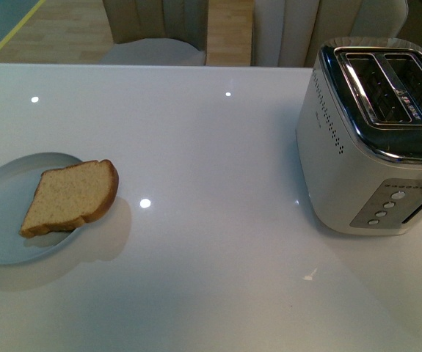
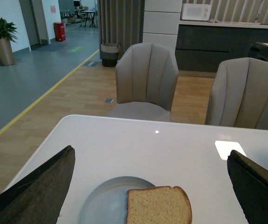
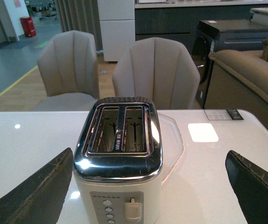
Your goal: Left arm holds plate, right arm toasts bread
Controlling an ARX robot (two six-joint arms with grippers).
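1. Your left gripper [image 2: 150, 154] is spread wide. Its dark wedge-shaped fingers [image 2: 40, 191] flank the plate [image 2: 106, 196] and bread [image 2: 159, 205], clear of both.
2. Your right gripper [image 3: 148, 154] is just as wide and holds nothing, with one finger on either side of the toaster [image 3: 117, 165].
3. The grainy, brown-crusted bread lies flat on the glossy pale blue-grey plate. Its rounded top overhangs the rim on the toaster side.
4. The toaster has a cream body and a chrome top with two open slots.
5. Bare glossy white table [image 1: 218, 147] separates the plate from the toaster, and the plate sits near the table's left edge.

Beige chairs [image 2: 147, 81] on wood floor [image 2: 73, 93].
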